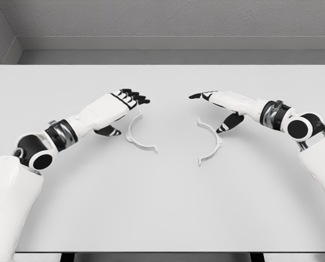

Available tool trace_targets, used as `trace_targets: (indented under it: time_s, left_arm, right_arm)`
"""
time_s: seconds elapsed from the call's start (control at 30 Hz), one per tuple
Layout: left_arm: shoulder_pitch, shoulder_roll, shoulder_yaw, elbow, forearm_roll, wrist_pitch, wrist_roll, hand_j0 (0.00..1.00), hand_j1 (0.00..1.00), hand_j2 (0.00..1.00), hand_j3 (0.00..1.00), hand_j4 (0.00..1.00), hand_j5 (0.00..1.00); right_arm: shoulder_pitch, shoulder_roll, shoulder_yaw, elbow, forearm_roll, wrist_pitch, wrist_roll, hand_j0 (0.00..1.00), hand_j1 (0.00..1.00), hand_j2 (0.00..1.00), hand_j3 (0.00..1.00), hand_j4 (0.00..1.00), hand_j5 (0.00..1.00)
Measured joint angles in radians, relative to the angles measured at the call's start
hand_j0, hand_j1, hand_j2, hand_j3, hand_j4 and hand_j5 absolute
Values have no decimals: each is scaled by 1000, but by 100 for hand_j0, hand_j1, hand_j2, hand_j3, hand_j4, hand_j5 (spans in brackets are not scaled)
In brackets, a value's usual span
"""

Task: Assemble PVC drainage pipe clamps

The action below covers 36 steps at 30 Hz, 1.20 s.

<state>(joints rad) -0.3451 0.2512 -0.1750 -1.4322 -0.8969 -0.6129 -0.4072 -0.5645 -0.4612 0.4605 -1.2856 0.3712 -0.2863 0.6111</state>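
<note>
From the head view I see a pale grey table (pixel 162 207) filling most of the frame, with a grey wall (pixel 162 19) across the top. Two white half-ring clamp pieces lie flat on the table near the middle of the frame, a little above centre. The left clamp half (pixel 138 137) sits just left of centre, its curve bulging to the left and its open side facing right. The right clamp half (pixel 211 141) sits just right of centre, bulging to the right with its open side facing left. The two halves lie apart, with bare table between them.

My left hand (pixel 114 106) reaches in from the lower left, resting at the upper left of the left clamp half. Its dark fingertips (pixel 134 97) are loosely extended toward the centre, the thumb tucked below the palm; it grasps nothing. I cannot tell whether it touches the clamp's upper end.

My right hand (pixel 223 103) comes in from the right edge, hovering at the upper right of the right clamp half. Its fingers point left, relaxed, the thumb hanging down near the clamp's curve, with nothing in its grasp.
</note>
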Motion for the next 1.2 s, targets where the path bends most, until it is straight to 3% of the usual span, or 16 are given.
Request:
trace_targets:
  time_s: [0.47,0.67,0.83,1.0,1.2]
  left_arm:
    - [-15,-44,-3,13,-3,10,0,100,100,100,100,100,100]
    - [-71,-30,5,48,0,27,0,100,100,100,100,100,100]
    - [-91,-27,-5,106,-4,43,0,100,100,100,100,100,100]
    - [-91,-33,-32,117,-5,46,0,100,100,100,100,100,100]
    - [-91,-42,-45,117,-6,46,0,100,100,100,100,100,100]
  right_arm:
    - [-21,11,-2,2,0,0,0,100,100,100,100,100,100]
    - [-6,-55,-7,-35,-8,-4,0,100,100,100,100,100,100]
    - [106,-130,-29,-138,-14,-3,0,100,100,100,100,100,100]
    - [213,-145,-118,-233,-23,2,0,100,100,100,100,100,100]
    - [245,-131,-159,-302,-40,15,0,100,100,100,100,100,100]
